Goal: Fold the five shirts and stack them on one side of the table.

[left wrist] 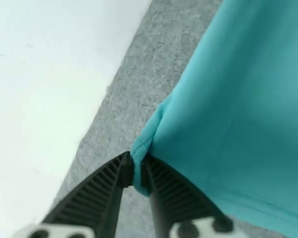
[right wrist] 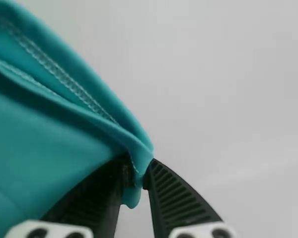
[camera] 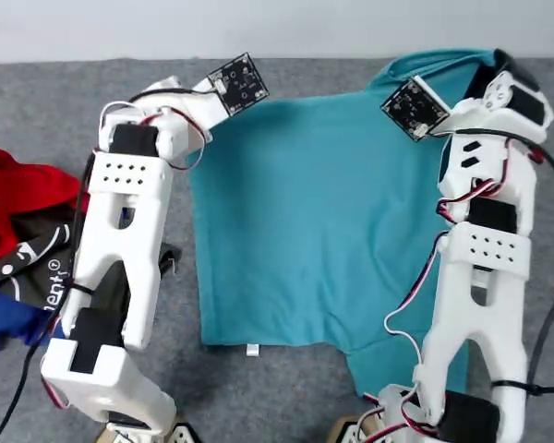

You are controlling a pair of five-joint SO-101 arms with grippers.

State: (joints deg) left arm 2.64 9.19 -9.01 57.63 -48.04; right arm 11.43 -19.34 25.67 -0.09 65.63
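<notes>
Clamped on teal shirt (camera: 295, 212) at far corners: left gripper (left wrist: 134, 172) on one, right gripper (right wrist: 135, 184) on other. Lies spread across grey table (camera: 258, 397); shirt pile (camera: 23, 249) beside teal shirt.

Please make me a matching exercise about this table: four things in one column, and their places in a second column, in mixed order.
Things:
1. teal shirt
2. red garment
3. blue garment
4. white tag

Places:
a. left edge of the table, far part
b. at the shirt's near hem
c. spread out in the middle
d. left edge, near part

Pairs: 1-c, 2-a, 3-d, 4-b
</notes>
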